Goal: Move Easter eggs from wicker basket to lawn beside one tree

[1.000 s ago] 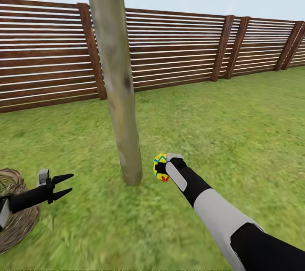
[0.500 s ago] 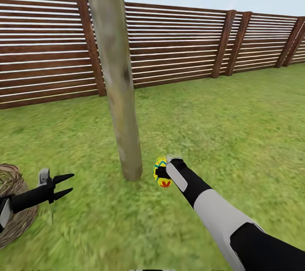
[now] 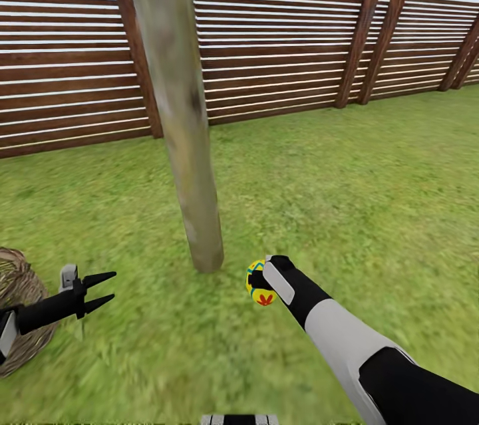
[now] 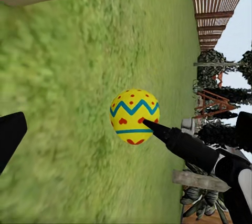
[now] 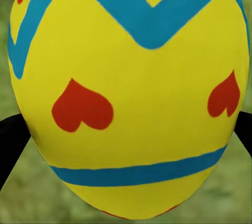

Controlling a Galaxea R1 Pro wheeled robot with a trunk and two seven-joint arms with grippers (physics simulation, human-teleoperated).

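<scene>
The right arm runs in bands: a glossy black upper sleeve, a pale grey forearm shell, then a black wrist carrying a light grey oblong plate. The left arm is slim and black, ending in a left gripper of two tapered black fingers beside a small grey block.

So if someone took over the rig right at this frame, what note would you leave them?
Right tool: shut on an Easter egg, held low over the lawn just beside the tree base.
Left tool: open, holding nothing, near the wicker basket at the left edge.
Done: this egg is out of the basket and carried to the tree.
Left: set it on the grass by the trunk. No other eggs are seen on the grass; the basket's inside can't be seen, so check it.
</scene>
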